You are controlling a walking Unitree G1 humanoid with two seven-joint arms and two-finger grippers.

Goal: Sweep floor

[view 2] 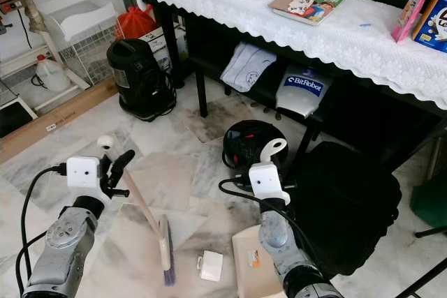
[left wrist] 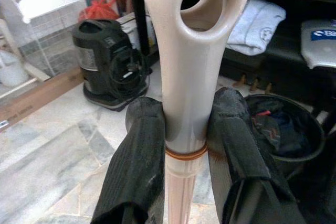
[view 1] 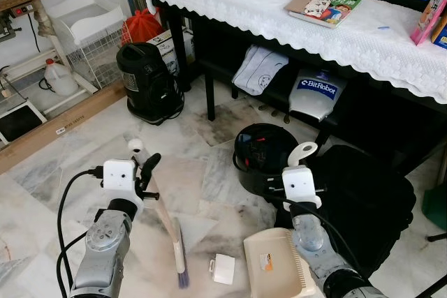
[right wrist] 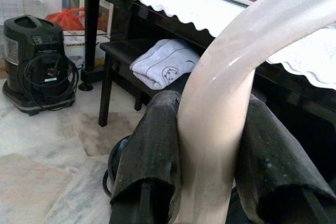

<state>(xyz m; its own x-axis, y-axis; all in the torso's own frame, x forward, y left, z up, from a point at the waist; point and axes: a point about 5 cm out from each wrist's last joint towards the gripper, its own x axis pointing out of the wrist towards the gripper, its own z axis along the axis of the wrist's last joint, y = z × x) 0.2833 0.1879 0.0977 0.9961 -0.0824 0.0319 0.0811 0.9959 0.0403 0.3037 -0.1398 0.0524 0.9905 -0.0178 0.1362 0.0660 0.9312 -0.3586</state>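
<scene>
My left gripper [view 1: 144, 165] is shut on the cream handle of a small broom [view 1: 166, 222]; its purple bristles [view 1: 183, 278] rest on the marble floor. In the left wrist view both black fingers [left wrist: 139, 161] clamp the handle below its hanging hole. My right gripper [view 1: 302, 165] is shut on the curved handle of a cream dustpan [view 1: 276, 263], which lies flat on the floor to the right of the broom. In the right wrist view the fingers [right wrist: 155, 150] press the pale handle from both sides. A small white scrap [view 1: 223, 269] lies between the bristles and the dustpan.
A black bin [view 1: 264, 151] holding rubbish stands just beyond the dustpan. A black bag [view 1: 363, 200] sits to the right. A black vacuum cleaner [view 1: 145, 82] stands at the left by a table [view 1: 391, 47] with a lace cloth. A wire rack [view 1: 91, 40] is at the far left.
</scene>
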